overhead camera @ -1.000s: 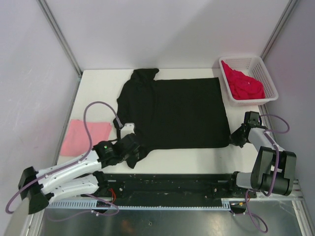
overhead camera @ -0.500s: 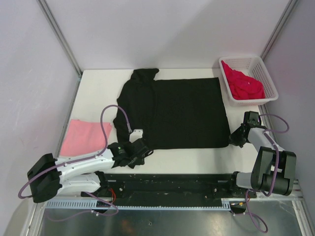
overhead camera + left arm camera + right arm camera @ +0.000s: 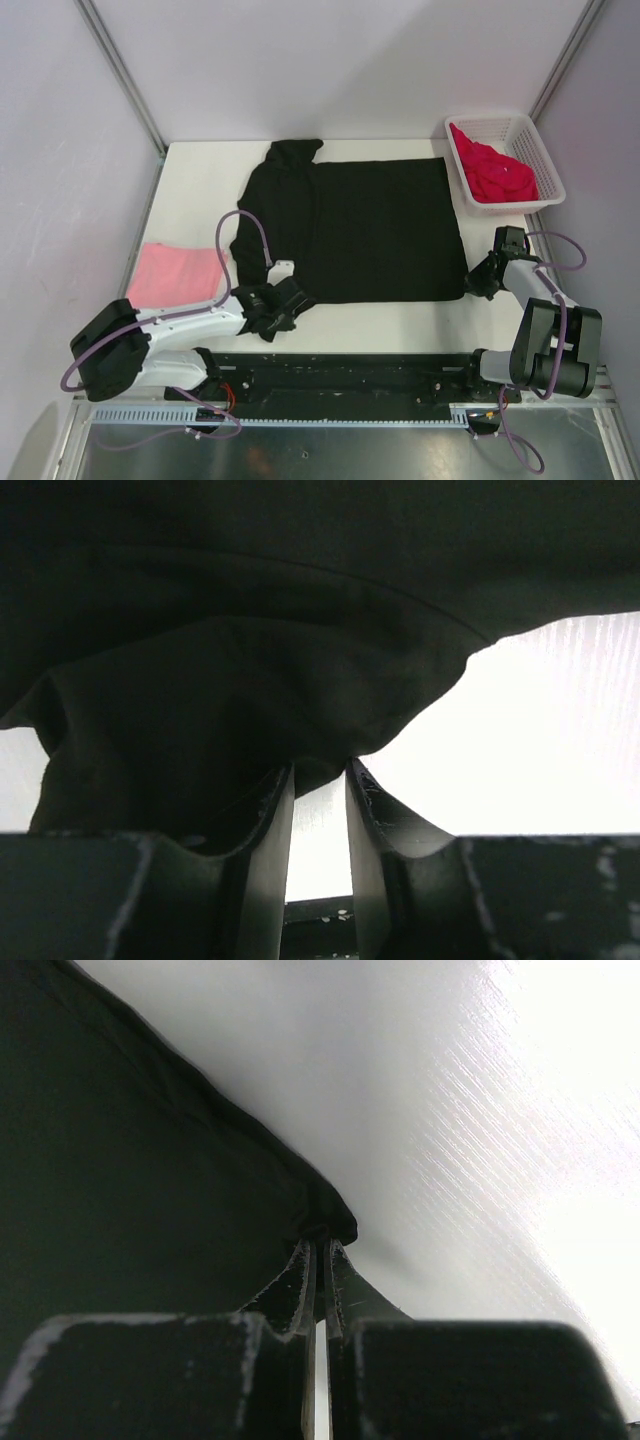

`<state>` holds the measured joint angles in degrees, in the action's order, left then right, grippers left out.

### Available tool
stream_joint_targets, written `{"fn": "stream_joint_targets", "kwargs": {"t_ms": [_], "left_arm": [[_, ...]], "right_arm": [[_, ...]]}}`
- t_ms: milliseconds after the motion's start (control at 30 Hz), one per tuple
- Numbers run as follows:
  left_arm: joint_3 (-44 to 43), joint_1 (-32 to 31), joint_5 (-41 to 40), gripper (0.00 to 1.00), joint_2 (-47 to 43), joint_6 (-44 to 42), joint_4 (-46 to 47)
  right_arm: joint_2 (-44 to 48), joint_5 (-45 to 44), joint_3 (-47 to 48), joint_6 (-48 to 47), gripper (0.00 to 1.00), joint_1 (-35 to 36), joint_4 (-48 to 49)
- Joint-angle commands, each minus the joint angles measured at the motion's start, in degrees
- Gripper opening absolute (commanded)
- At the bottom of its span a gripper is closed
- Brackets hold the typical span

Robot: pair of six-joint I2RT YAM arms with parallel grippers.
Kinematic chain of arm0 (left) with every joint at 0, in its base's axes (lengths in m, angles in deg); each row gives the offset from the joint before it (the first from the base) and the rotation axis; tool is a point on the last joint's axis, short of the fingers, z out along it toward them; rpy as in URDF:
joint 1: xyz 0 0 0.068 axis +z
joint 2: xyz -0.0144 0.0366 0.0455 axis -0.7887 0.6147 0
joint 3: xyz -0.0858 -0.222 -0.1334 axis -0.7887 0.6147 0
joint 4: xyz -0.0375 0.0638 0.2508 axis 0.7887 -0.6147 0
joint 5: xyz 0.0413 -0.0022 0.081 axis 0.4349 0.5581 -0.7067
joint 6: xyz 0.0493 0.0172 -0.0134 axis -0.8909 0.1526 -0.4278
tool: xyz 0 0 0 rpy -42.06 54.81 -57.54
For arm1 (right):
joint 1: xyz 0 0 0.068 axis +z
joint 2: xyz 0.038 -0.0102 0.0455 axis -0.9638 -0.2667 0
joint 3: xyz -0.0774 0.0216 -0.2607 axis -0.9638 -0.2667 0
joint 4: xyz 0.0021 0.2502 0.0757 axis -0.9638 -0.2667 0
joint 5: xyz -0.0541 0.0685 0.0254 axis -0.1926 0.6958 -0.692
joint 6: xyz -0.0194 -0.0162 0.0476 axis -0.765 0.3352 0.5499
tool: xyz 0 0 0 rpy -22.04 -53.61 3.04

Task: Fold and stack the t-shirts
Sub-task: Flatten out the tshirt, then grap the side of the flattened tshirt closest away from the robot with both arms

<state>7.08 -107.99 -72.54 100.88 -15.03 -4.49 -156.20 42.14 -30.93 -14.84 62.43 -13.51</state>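
Observation:
The black t-shirt (image 3: 370, 230) lies spread flat on the white table, one sleeve at the far edge. My left gripper (image 3: 290, 297) is at its near-left corner. In the left wrist view the jaws (image 3: 320, 770) stand narrowly apart with the edge of the black cloth (image 3: 250, 630) at the tips, not yet pinched. My right gripper (image 3: 472, 282) is at the near-right corner. In the right wrist view it (image 3: 320, 1235) is shut on the corner of the black cloth (image 3: 120, 1160). The pink t-shirt (image 3: 175, 275) lies folded at the near left. The red t-shirt (image 3: 495, 172) lies crumpled in the basket.
The white lattice basket (image 3: 548, 170) stands at the far right corner of the table (image 3: 200, 185). The left arm's purple cable loops over the shirt's left edge. Grey walls close in the back and both sides.
My left gripper has come down to the shirt's near-left corner. The right arm and the shirt's body have stayed put.

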Motion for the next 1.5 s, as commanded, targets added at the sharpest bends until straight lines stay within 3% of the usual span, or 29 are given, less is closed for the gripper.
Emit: {"fn": "stream_joint_targets", "kwargs": {"t_ms": [0, 100, 267, 567, 633, 767, 833, 900, 1067, 1167, 1367, 1467], "left_arm": [[-0.7, 1.0, -3.4, 0.30, 1.1, -2.6, 1.9], [-1.6, 1.2, -2.8, 0.23, 2.4, -3.7, 1.9], [-4.1, 1.7, 1.0, 0.02, 1.7, -6.7, 1.7], [-15.9, 5.0, 17.3, 0.00, 0.6, -11.7, 1.2], [-16.5, 6.0, 19.8, 0.08, 1.6, -12.1, 1.1], [-15.1, 6.9, 21.4, 0.45, 0.6, -11.7, 1.1], [-13.8, 7.0, 21.1, 0.52, -1.5, -10.8, 1.1], [-12.0, 7.1, 20.3, 0.51, -3.9, -9.6, 1.1], [-5.3, 7.7, 13.5, 0.36, -10.9, -2.6, -0.7], [-1.4, 8.1, 11.6, 0.33, -13.7, 2.6, -1.0], [2.1, 8.2, 10.0, 0.35, -14.0, 8.2, -1.0], [2.3, 8.1, 9.1, 0.42, -12.7, 9.0, -0.6]], "right_arm": [[-0.2, -0.6, 1.3, -0.6, 0.00, 0.7, 0.5], [-0.4, -0.7, 1.2, -0.5, 0.00, 1.2, 0.7], [-0.5, -0.9, 1.3, -0.6, 0.00, 1.4, 0.7], [-1.0, -1.3, 1.3, -0.7, 0.00, 1.7, 1.0], [-1.2, -1.3, 1.3, -0.8, 0.00, 1.7, 1.0], [-1.4, -1.5, 1.3, -1.0, 0.00, 1.7, 0.9], [-1.4, -1.7, 1.3, -1.1, 0.00, 1.7, 0.9], [-1.4, -1.6, 1.3, -1.1, 0.00, 1.8, 1.0], [-1.5, -1.6, 1.3, -0.9, 0.00, 2.3, 1.3], [-2.0, -1.7, 1.3, -0.7, 0.00, 2.9, 1.5], [-2.5, -1.8, 1.3, -0.4, 0.00, 3.6, 1.7], [-2.7, -1.8, 1.3, -0.4, 0.00, 3.7, 1.9]]}}
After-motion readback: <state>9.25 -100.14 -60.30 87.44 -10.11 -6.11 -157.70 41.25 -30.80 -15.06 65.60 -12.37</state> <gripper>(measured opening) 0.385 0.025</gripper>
